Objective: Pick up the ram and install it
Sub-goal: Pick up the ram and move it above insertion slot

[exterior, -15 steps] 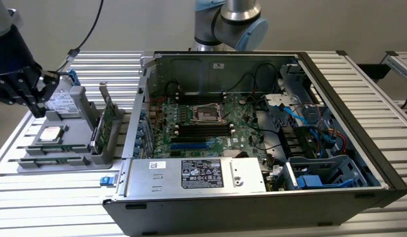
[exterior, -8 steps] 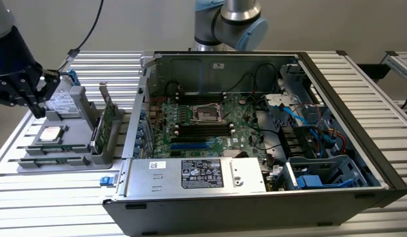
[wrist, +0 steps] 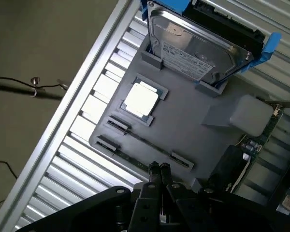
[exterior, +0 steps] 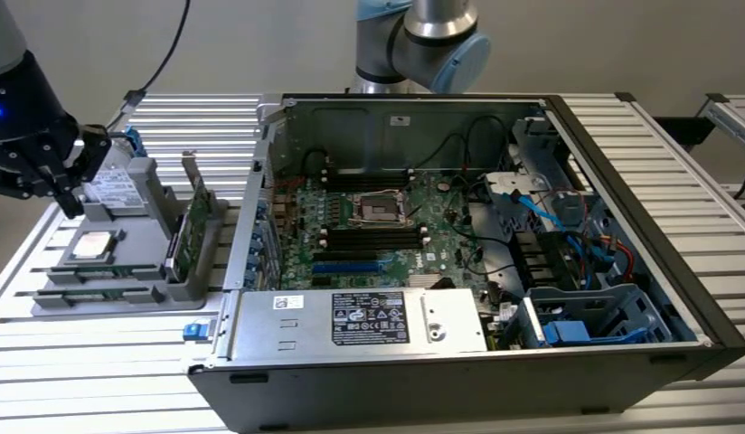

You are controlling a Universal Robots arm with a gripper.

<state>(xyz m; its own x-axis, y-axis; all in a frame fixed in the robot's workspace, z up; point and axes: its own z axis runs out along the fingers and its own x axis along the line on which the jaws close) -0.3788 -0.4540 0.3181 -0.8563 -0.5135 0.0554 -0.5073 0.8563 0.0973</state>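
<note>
Right now the tool hangs clenched, fingertips pressed together, above the grey holder tray. On that tray sit a processor chip and a hard drive.

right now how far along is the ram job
Nothing looks done yet. The end effector hovers over the tray near the hard drive, carrying nothing I can see. Pickup and seating on the motherboard are left.

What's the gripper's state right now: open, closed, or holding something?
Gripper: closed, fingertips together, nothing visible between them, above the gray tray.
</note>
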